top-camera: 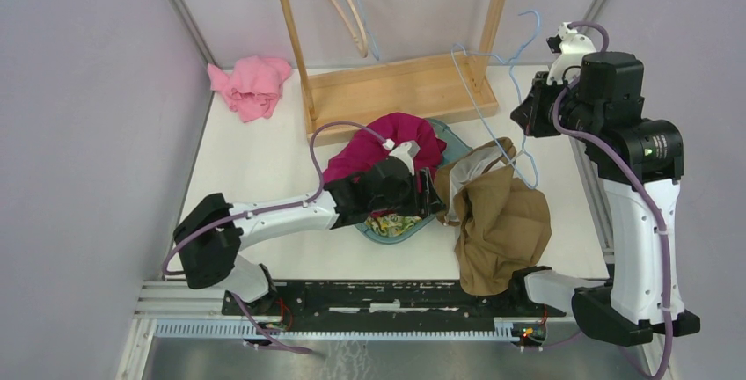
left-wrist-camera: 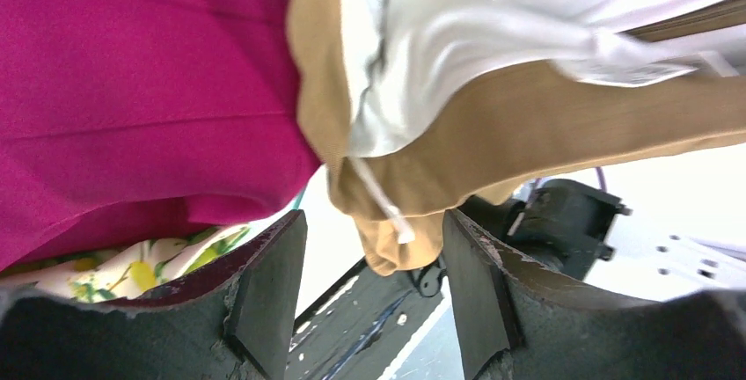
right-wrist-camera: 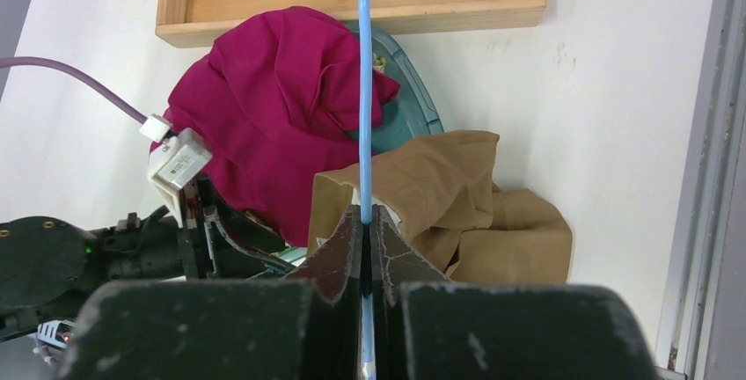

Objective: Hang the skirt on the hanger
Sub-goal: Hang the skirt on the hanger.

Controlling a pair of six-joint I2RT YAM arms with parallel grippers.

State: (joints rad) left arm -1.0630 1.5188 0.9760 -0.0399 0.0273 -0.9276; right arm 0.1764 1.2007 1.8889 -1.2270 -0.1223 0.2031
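Now the right claw point(right-wrist-camera: 365, 215) is pinching the blue wire hanger point(right-wrist-camera: 364, 90), while the left claw point(left-wrist-camera: 371, 222) is gaping at the tan skirt point(top-camera: 506, 222).
Jaws of the right claw are pressing flat together on the wire, which is running straight up the middle of the right wrist view. The left claw's fingers point(left-wrist-camera: 273, 283) are standing apart with nothing clamped, and a tan fold of the skirt's white-lined edge is hanging into the gap between them. The skirt is lying crumpled on the white surface point(top-camera: 264, 169), right of centre in the top view, with the hanger wire crossing its upper edge. A magenta garment point(top-camera: 387, 138) is lying just left of it.
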